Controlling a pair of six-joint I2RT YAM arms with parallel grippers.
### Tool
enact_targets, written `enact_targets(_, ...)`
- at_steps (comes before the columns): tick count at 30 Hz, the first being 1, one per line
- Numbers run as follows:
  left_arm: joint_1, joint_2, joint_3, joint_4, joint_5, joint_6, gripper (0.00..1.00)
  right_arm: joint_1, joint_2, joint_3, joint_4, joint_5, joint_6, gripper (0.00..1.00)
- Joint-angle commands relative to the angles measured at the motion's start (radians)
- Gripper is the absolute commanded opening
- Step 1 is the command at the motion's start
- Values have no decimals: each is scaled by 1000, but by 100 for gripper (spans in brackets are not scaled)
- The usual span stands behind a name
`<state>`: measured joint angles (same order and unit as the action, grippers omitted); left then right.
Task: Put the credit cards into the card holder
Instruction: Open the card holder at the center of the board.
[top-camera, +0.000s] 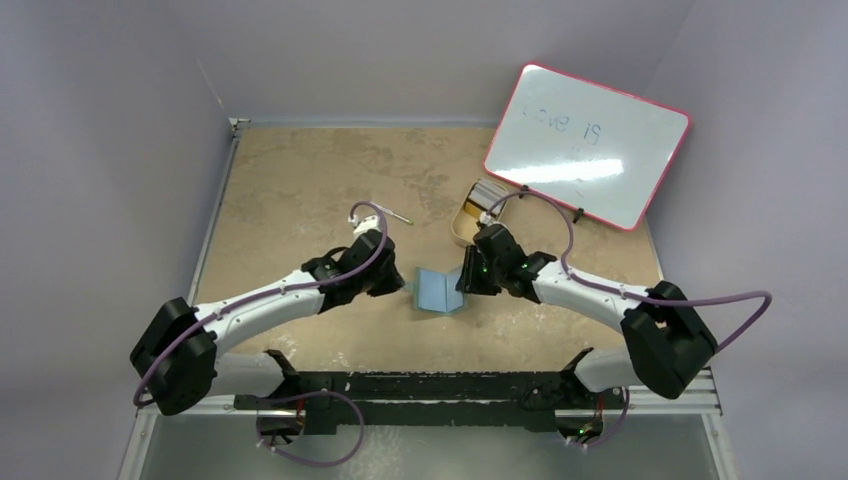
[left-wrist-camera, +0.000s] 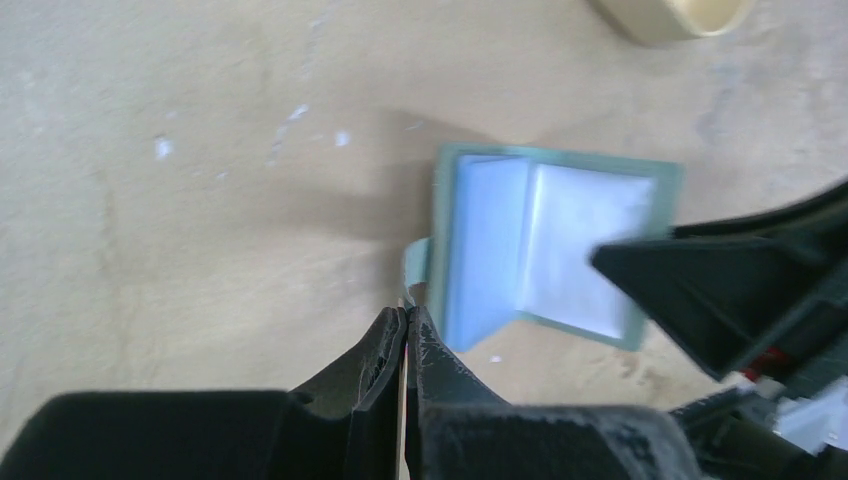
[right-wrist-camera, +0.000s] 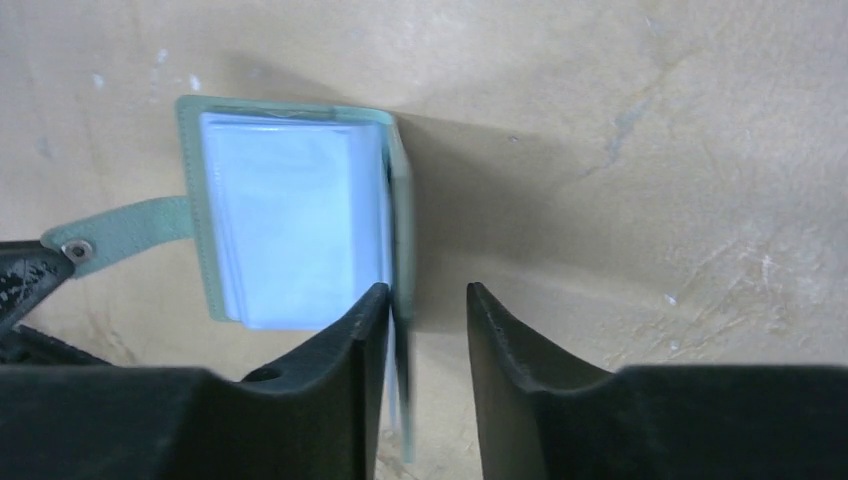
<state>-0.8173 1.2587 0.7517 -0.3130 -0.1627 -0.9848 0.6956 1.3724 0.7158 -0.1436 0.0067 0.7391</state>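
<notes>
While your left gripper (left-wrist-camera: 405, 318) is clamped on the strap (right-wrist-camera: 130, 225) of the card holder (right-wrist-camera: 290, 220), the holder lies open on the table (top-camera: 300, 180) between your two arms. Your right gripper (right-wrist-camera: 425, 300) has its jaws apart, with the holder's raised cover edge between them, against one finger. The credit cards (top-camera: 488, 197) sit apart from it in the beige tray (top-camera: 460, 232).

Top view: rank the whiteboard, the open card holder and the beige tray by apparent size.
1. Pink-edged rectangular whiteboard: largest by far.
2-3. Beige oval tray and open grey-green card holder: they look alike, and the right arm covers part of the tray, so unranked.
</notes>
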Motion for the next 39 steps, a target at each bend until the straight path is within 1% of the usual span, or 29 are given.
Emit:
enact_targets(1, 15, 16, -59, -11, -34, -1, 0, 4, 5, -56, 3, 51, -4, 33)
enact_targets(6, 23, 43, -82, -3, -37, -14, 0, 4, 17, -92, 40, 54, 2, 26)
enact_targets(8, 23, 41, -77, 6, -19, -16, 6, 4, 20, -90, 43, 49, -2, 26)
enact_targets(11, 24, 12, -56, 2, -6, -26, 17, 4, 11, -78, 30, 41, -10, 31)
enact_targets(15, 24, -25, -12, -13, -6, -30, 32, 4, -32, -53, -5, 37, -12, 45)
enact_targets(20, 24, -34, 46, -9, 23, -13, 40, 4, -66, 7, -88, 52, -23, 51)
enact_targets(25, 25, -44, 63, 3, 28, -4, 43, 4, -89, 69, -141, 87, -57, 52)
enact_targets(31, 25, -23, 27, 90, 89, 0, 41, 4, -63, 115, -153, 103, -84, 51)
enact_targets(35, 25, 30, 15, 98, 93, 9, 41, 4, -53, 95, -120, 81, -84, 50)
enact_targets(39, 24, 77, -2, 97, 98, 27, 44, 4, -48, 46, -81, 74, -69, 47)
